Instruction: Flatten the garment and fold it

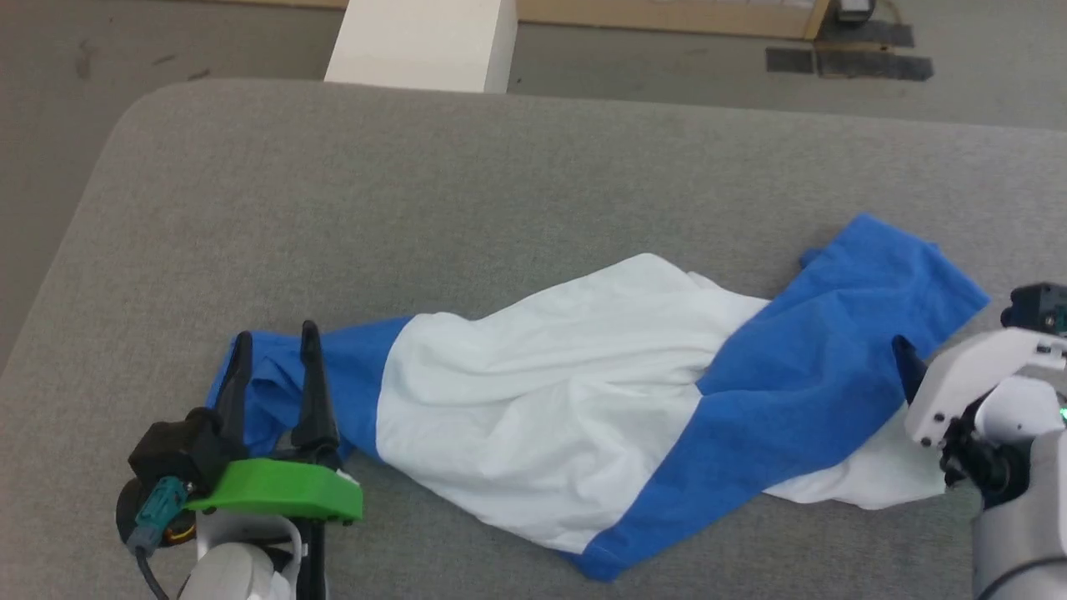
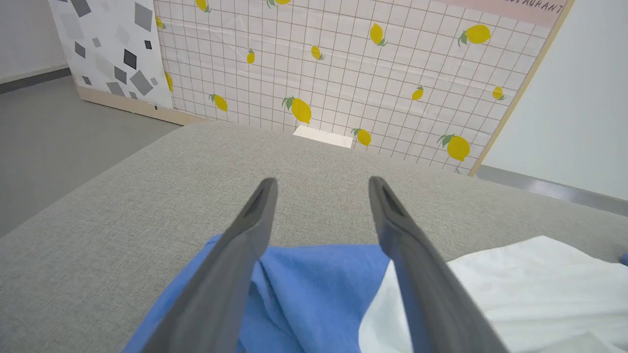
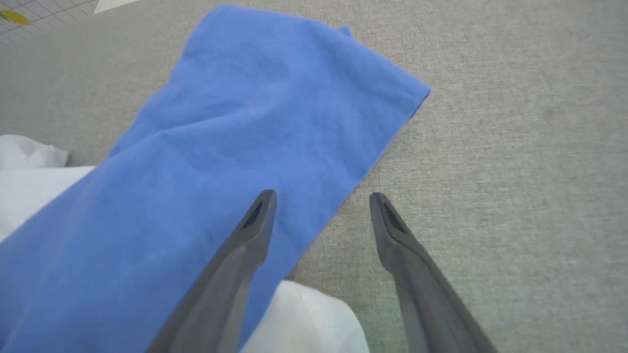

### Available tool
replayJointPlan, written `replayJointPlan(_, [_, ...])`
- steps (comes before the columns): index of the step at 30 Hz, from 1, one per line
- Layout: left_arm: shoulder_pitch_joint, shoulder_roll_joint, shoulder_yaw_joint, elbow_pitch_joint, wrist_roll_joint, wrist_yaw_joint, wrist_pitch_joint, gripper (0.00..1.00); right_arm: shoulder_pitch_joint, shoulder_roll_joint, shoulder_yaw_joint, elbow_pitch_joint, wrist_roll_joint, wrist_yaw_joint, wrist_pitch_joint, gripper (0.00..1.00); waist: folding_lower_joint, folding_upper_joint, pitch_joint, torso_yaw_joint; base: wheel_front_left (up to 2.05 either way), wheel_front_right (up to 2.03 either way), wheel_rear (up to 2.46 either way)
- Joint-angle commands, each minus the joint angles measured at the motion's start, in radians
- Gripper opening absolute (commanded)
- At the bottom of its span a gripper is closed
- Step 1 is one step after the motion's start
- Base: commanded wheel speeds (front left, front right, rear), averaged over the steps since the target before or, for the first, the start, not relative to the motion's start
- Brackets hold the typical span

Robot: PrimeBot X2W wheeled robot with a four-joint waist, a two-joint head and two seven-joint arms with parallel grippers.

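Garment: soft cloth T-shirt [image 1: 533, 400], white body w/ royal-blue sleeves, lying crumpled on the near half of the counter, stretched from approx 8 o'clock to 3 o'clock in head view.
Surface: grey fabric-covered counter [image 1: 333, 192] w/ rounded corner at 10 o'clock.
Sleeve, 8 o'clock end: blue sleeve [image 1: 350, 375], bunched & wrinkled.
Sleeve, 3 o'clock end: broad blue sleeve [image 3: 255, 122], fairly flat; white cloth shows under its near edge.
Mid section: white, deep folds, twisted where the blue band crosses toward 6 o'clock.
L jaws: spread wide, pinching nothing. Long dark fingers [image 2: 240, 255] point to 12 o'clock over the bunched blue sleeve; in L wrist view blue cloth lies btwn & under them, tips over bare counter.
R jaws: spread wide, pinching nothing, at 4 o'clock in head view. In R wrist view one finger [image 3: 238, 264] is over the blue sleeve, the other over bare counter. Contact w/ cloth: can't tell.
Beyond counter: white block [image 1: 421, 42] at 12 o'clock; lemon-print grid panel [image 2: 368, 73]; grey floor [image 1: 50, 125].
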Motion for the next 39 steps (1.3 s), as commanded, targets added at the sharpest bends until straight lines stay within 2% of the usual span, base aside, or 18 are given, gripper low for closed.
replayJointPlan(1, [-0.019,-0.016,0.015,0.005,0.02,-0.02,-0.004,1.0,-0.036,0.0,-0.016,0.026,-0.007,-0.001,0.029,1.0,0.0,0.0,0.04,0.03,0.0,0.0,0.0])
replayJointPlan(3, [-0.029,-0.037,0.035,0.02,0.037,-0.047,-0.004,1.0,-0.066,0.0,-0.028,0.067,-0.032,-0.001,0.08,1.0,0.0,0.0,0.05,0.03,0.0,0.0,0.0])
replayJointPlan(4, [-0.031,-0.049,0.045,0.027,0.049,-0.057,-0.004,1.0,-0.076,0.0,-0.022,0.085,-0.041,-0.001,0.11,0.95,0.0,0.0,0.053,0.029,0.0,0.0,0.0])
replayJointPlan(5, [-0.031,-0.061,0.053,0.031,0.058,-0.064,-0.005,1.0,-0.081,0.0,-0.012,0.097,-0.04,-0.001,0.134,0.44,0.0,0.0,0.054,0.028,0.0,0.0,0.0])
replayJointPlan(6, [-0.03,-0.073,0.064,0.035,0.068,-0.073,-0.005,1.0,-0.085,0.0,0.005,0.103,-0.034,-0.001,0.153,0.26,0.0,0.0,0.053,0.025,0.0,0.0,0.0])
replayJointPlan(7, [-0.028,-0.079,0.073,0.04,0.076,-0.08,-0.005,1.0,-0.086,0.0,0.015,0.097,-0.029,-0.001,0.154,0.0,0.0,0.0,0.051,0.022,0.0,0.0,0.0])
replayJointPlan(11, [-0.014,-0.1,0.11,0.063,0.105,-0.105,-0.005,1.0,-0.062,0.0,0.003,0.017,-0.012,-0.001,0.097,0.0,0.0,0.0,0.023,0.002,0.0,0.0,0.0])
replayJointPlan(14, [0.0,-0.11,0.127,0.082,0.122,-0.124,-0.005,1.0,-0.007,0.0,-0.044,-0.119,0.005,-0.001,0.058,0.0,0.0,0.0,-0.014,-0.012,0.0,0.0,0.0])
replayJointPlan(20, [0.035,-0.124,0.148,0.106,0.146,-0.144,-0.005,1.0,0.171,0.0,-0.213,-0.449,0.01,-0.001,0.092,0.0,0.0,0.0,-0.075,-0.05,0.0,0.0,0.0])
replayJointPlan(22, [0.046,-0.128,0.151,0.107,0.152,-0.148,-0.005,1.0,0.217,0.0,-0.278,-0.502,0.017,-0.001,0.104,0.0,0.0,0.0,-0.084,-0.065,0.0,0.0,0.0])
replayJointPlan(25, [0.048,-0.129,0.155,0.112,0.158,-0.16,-0.005,1.0,0.267,0.0,-0.346,-0.502,-0.001,-0.001,0.1,0.0,0.0,0.0,-0.089,-0.082,0.0,0.0,0.0])
replayJointPlan(29, [0.045,-0.13,0.157,0.118,0.167,-0.17,-0.005,1.0,0.305,0.0,-0.38,-0.387,-0.011,-0.001,0.065,0.0,0.0,0.0,-0.094,-0.099,0.0,0.0,0.0])
replayJointPlan(30, [0.045,-0.13,0.156,0.121,0.17,-0.173,-0.005,1.0,0.314,0.0,-0.374,-0.341,-0.006,-0.001,0.063,0.05,0.0,0.0,-0.096,-0.102,0.0,0.0,0.0])
replayJointPlan(31, [0.045,-0.13,0.156,0.123,0.171,-0.175,-0.005,1.0,0.321,0.0,-0.364,-0.312,-0.004,-0.001,0.057,0.38,0.0,0.0,-0.098,-0.103,0.0,0.0,0.0])
replayJointPlan(32, [0.044,-0.129,0.156,0.126,0.173,-0.178,-0.005,1.0,0.327,0.0,-0.353,-0.285,-0.001,-0.001,0.042,1.0,0.0,0.0,-0.099,-0.105,0.0,0.0,0.0])
replayJointPlan(35, [0.046,-0.129,0.155,0.132,0.177,-0.184,-0.005,1.0,0.332,0.0,-0.327,-0.257,0.01,-0.001,-0.035,1.0,0.0,0.0,-0.106,-0.109,0.0,0.0,0.0])
replayJointPlan(39, [0.05,-0.129,0.152,0.135,0.181,-0.189,-0.005,1.0,0.337,0.0,-0.261,-0.338,-0.014,-0.001,-0.247,1.0,0.0,0.0,-0.112,-0.109,0.0,0.0,0.0])
